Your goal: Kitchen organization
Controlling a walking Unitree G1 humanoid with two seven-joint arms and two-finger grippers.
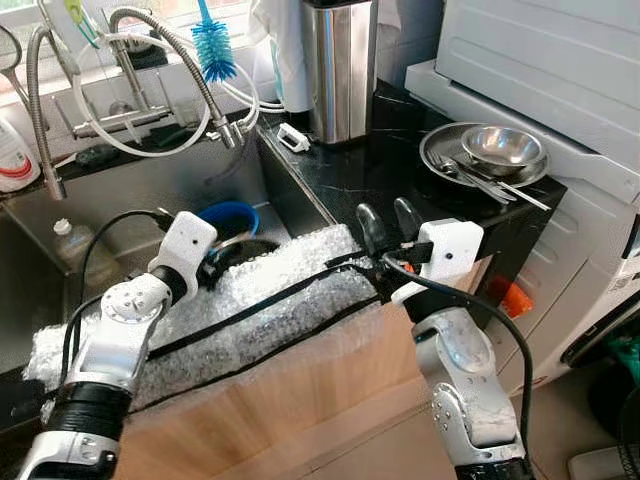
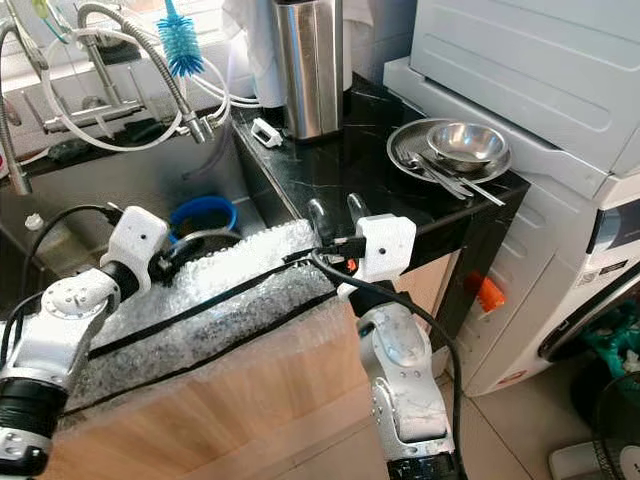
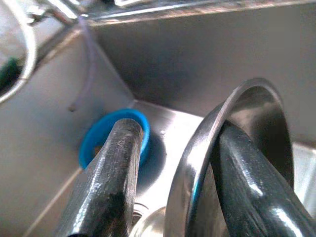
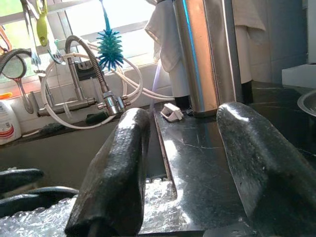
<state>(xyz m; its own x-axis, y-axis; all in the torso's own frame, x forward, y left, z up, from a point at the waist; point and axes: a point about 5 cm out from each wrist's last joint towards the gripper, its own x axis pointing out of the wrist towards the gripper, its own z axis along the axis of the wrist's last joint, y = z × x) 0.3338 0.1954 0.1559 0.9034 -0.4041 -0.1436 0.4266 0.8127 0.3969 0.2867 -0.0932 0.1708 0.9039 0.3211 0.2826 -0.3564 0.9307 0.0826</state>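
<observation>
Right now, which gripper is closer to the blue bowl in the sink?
Left. The left gripper is in the sink beside the blue bowl; the right gripper hovers over the black counter.

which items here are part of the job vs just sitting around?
In play: left tool, shut on a steel dish over the sink; steel bowl on its plate; right tool, open.

Lying about: blue bottle brush, steel canister, bubble wrap, washing machine.

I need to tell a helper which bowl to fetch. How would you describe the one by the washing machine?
On the black counter, beside the white washing machine, sits a round metal plate. The bowl rests on it, shiny steel, deeper than the flat plate, with cutlery alongside.
</observation>
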